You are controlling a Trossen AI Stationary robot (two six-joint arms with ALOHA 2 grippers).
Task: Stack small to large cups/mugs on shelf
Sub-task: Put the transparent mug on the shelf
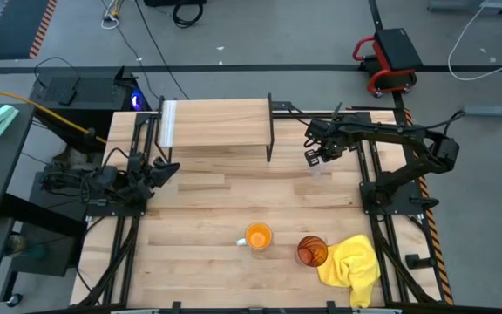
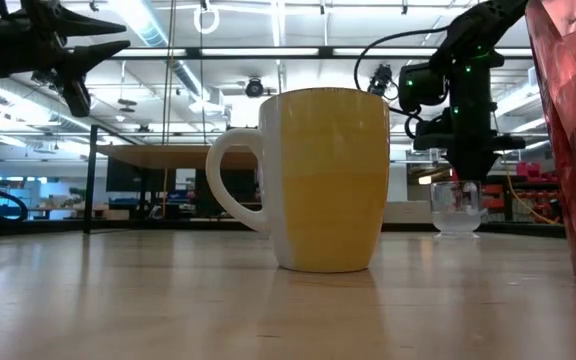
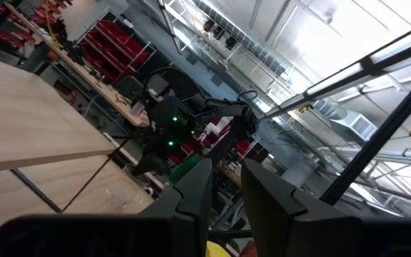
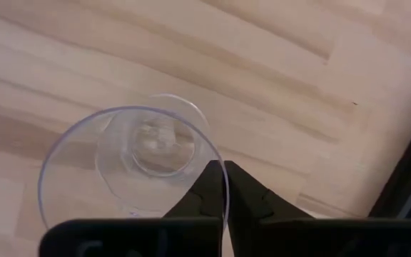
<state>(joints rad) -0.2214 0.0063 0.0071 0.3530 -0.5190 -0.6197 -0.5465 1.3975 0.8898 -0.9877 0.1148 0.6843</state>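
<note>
Right gripper pinches the small clear glass cup's rim, right of the light-wood shelf.
Orange mug, amber tumbler, yellow cloth sit lower centre; left gripper waits, nearly closed, empty.

Bright overhead strip lights; near orange mug in clear focus.

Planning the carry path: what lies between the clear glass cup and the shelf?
In the high view, only bare tabletop separates the clear glass cup, pinched at its rim by the right end effector, from the shelf.

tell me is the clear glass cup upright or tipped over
Upright. The glass cup stands on its base on the table, mouth up, and the right gripper pinches its rim.
</note>
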